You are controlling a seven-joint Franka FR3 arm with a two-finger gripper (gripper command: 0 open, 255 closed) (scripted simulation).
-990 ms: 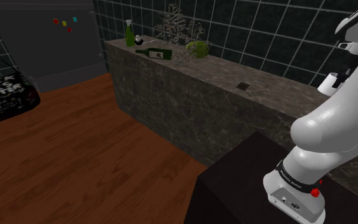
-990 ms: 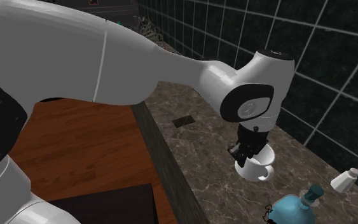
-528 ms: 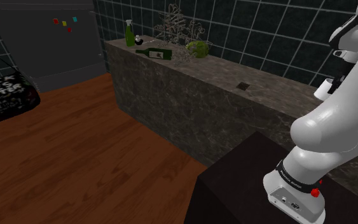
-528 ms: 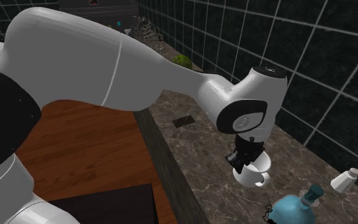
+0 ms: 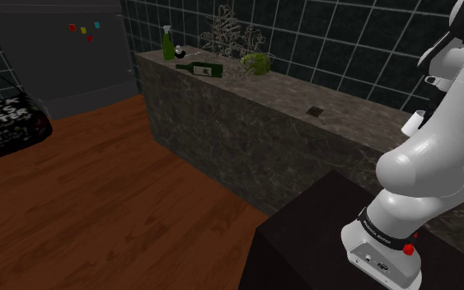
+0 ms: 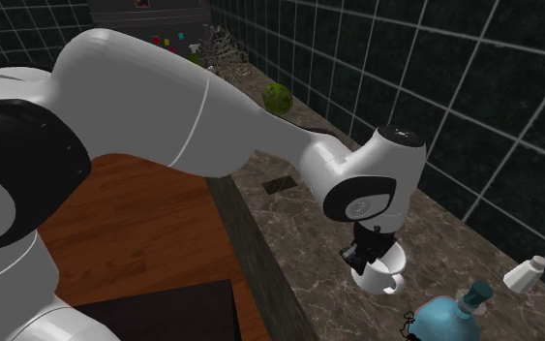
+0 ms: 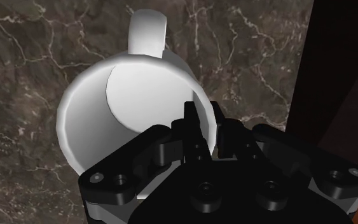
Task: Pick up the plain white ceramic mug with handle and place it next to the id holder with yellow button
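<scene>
I am watching the white mug (image 6: 380,274) in the lower right part of the second exterior view. It is hanging just under the wrist of the white arm (image 6: 164,107), over the dark marble tabletop (image 6: 299,242). The jaws are grasping the mug by its rim. In the wrist view one black finger (image 7: 194,127) is reaching inside the cup and the other is pressing on the outer wall, about a quarter turn from the handle (image 7: 147,32). I cannot tell whether the bottom of the mug is touching the tabletop. Near the mug, toward the lower right corner of that view, a light blue bottle (image 6: 444,320) is standing. A small white shaker (image 6: 526,275) is standing further right, close to the dark tiled wall (image 6: 493,116).
</scene>
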